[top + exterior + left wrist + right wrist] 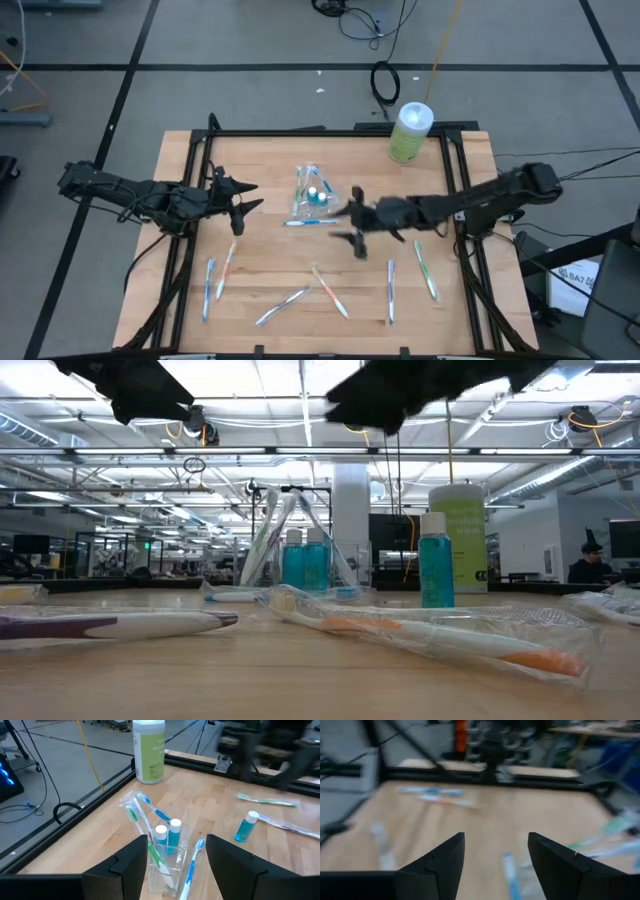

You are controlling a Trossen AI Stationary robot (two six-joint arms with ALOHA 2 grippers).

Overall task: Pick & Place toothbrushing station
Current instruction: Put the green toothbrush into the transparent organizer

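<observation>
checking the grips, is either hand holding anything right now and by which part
Nothing is held. The left hand is open facing the clear cup, and the right hand is open over the table.

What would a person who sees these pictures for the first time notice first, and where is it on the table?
First comes the clear cup near the table's middle, standing packed with toothbrushes and white-capped teal bottles. Next is the pale-green canister at the far edge. More wrapped toothbrushes lie scattered over the near half, while the left gripper and the right gripper hang open on either side of the cup.
</observation>
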